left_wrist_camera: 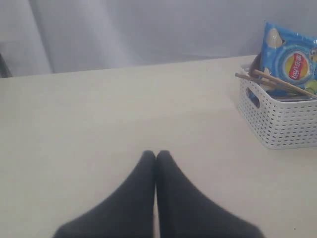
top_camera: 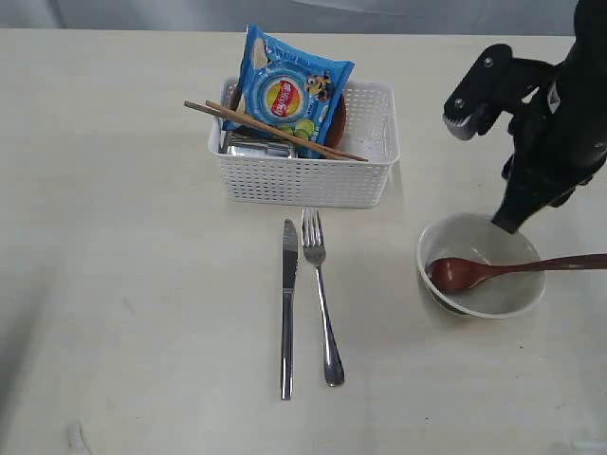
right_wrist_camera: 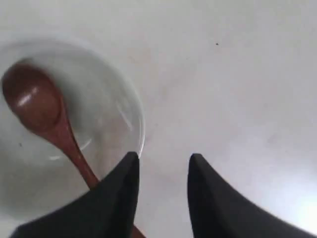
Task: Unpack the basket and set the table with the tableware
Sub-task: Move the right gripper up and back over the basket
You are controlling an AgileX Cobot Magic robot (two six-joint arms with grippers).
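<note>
Two pieces lie flat on the table (top_camera: 123, 237) at 6 o'clock of the basket (top_camera: 303, 180): knife (top_camera: 287, 313) and fork (top_camera: 321, 303), side by side, close but apart, handles pointing to 6; the fork is on the 3 o'clock side, its tines ending just short of the basket wall. At 4 o'clock of the basket, well apart from it, stands the bowl (top_camera: 484, 280); the spoon (top_camera: 465, 273) rests in it, scoop end inside, handle lying over the rim toward 3 and reaching the picture's edge. Inside the basket the chip bag (top_camera: 289, 90) stands upright, leaning toward 12; the chopsticks (top_camera: 275, 131) lie across the top, from the 9 o'clock rim toward 4; a shiny steel piece (top_camera: 256, 149) shows under them, shape unclear; the plate (top_camera: 339, 118) shows as a red-brown edge at 3 o'clock of the bag. Over the bowl's 12 o'clock rim hangs the right gripper (right_wrist_camera: 161, 163); jaws parted, released, nothing between them; the spoon handle passes beside one finger (right_wrist_camera: 121, 193), contact unclear. Over bare table, away from the basket, sits the left gripper (left_wrist_camera: 156, 154); fingers pressed together, clenched on nothing.
</note>
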